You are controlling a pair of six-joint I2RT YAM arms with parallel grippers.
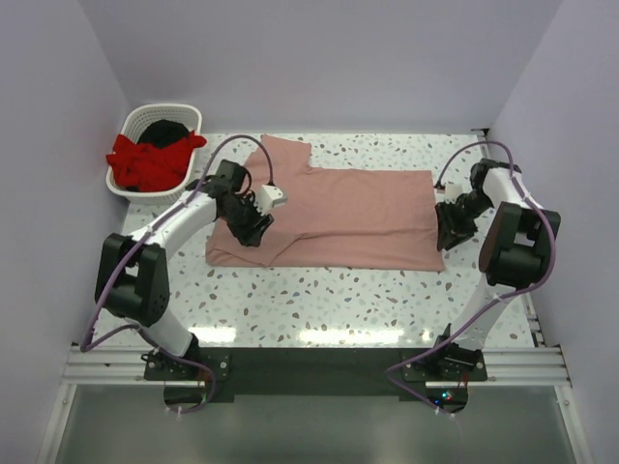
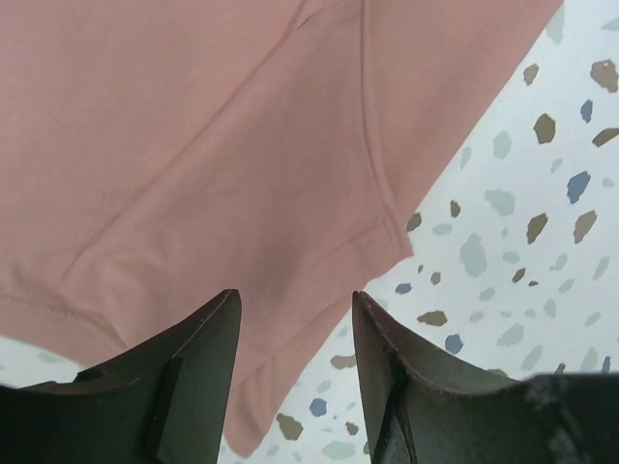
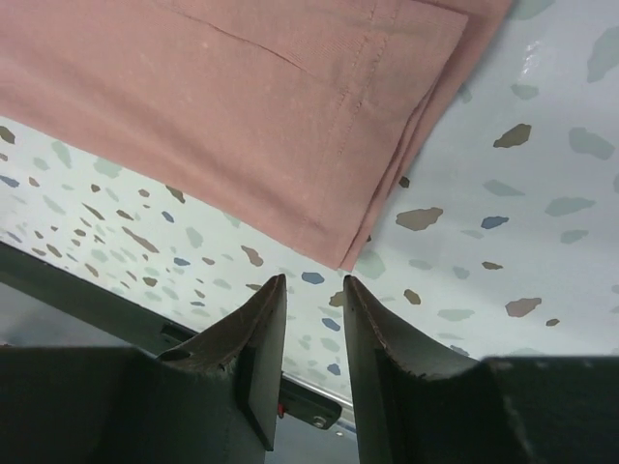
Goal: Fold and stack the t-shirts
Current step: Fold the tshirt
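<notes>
The salmon-pink t-shirt [image 1: 348, 217] lies flat on the speckled table, its body doubled over and one sleeve pointing to the back left. My left gripper [image 1: 253, 230] hovers over its left end. In the left wrist view it [image 2: 295, 309] is open and empty above a sleeve hem of the pink cloth [image 2: 193, 145]. My right gripper [image 1: 450, 237] is at the shirt's right edge. In the right wrist view it [image 3: 314, 285] is narrowly open and empty, just short of the layered pink corner [image 3: 343, 253]. The red t-shirt [image 1: 145, 162] and the black t-shirt [image 1: 166, 130] lie bunched in the basket.
The white slatted basket [image 1: 164, 109] stands at the back left corner, against the wall. Bare speckled table [image 1: 338, 300] stretches in front of the shirt down to the metal rail [image 1: 309, 362] at the near edge. Walls close in on the left, back and right.
</notes>
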